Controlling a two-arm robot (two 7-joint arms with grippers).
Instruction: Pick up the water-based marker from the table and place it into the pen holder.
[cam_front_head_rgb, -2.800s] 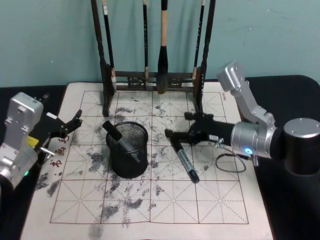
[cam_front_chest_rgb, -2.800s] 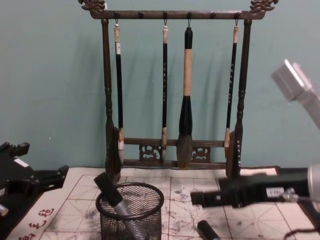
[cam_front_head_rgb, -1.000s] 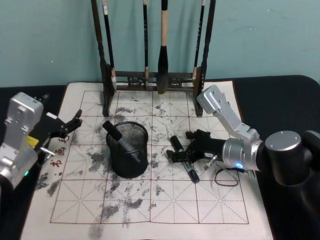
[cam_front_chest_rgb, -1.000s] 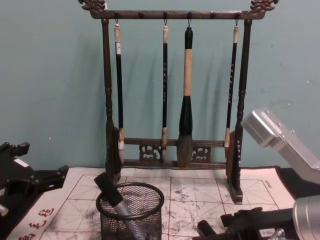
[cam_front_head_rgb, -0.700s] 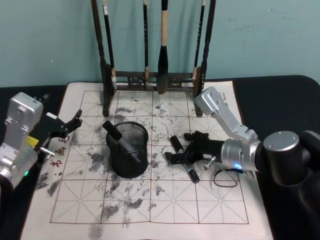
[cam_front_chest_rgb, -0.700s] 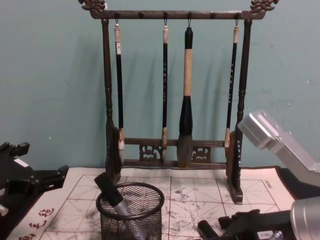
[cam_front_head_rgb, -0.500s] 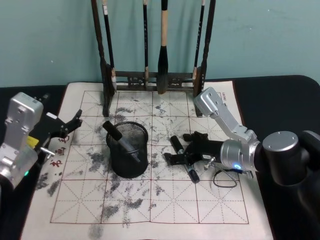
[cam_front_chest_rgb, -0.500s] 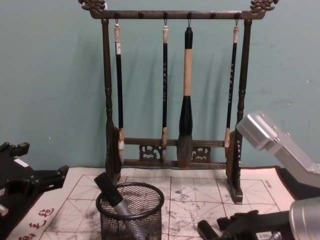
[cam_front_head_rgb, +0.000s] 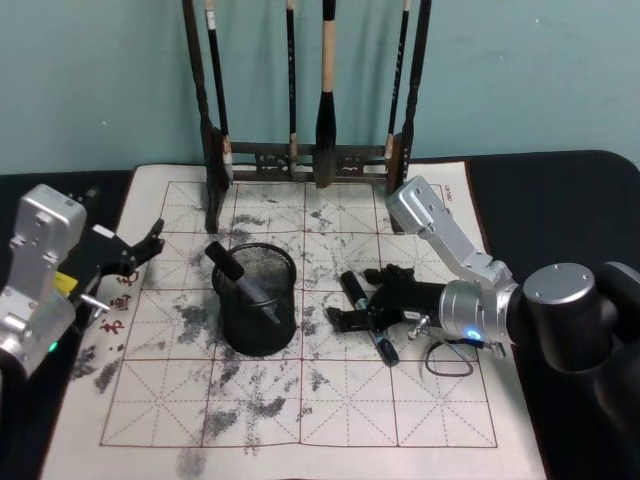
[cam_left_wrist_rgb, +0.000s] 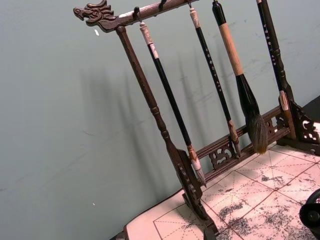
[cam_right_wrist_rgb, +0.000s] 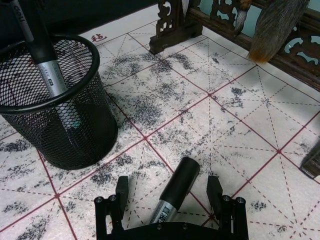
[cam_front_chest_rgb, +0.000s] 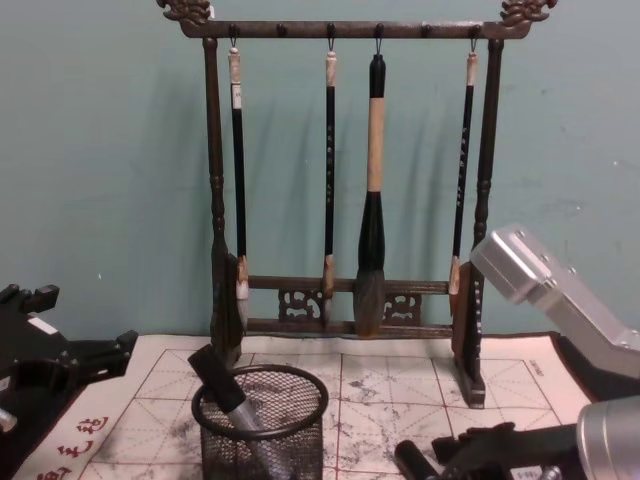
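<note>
The water-based marker, a round black barrel with a grey labelled band, is laid flat on the bench, just right of the pen holder and apart from it. The right gripper is lowered over its middle, the jaws held apart with a gap on each side. The holder is a black wire-mesh cylinder with a thick rim; a second marker is leaned inside. Neither label can be read. Open cream mat, red-gridded and grey-smudged, is left in front. The left gripper is parked at the mat's left edge, jaws apart.
</note>
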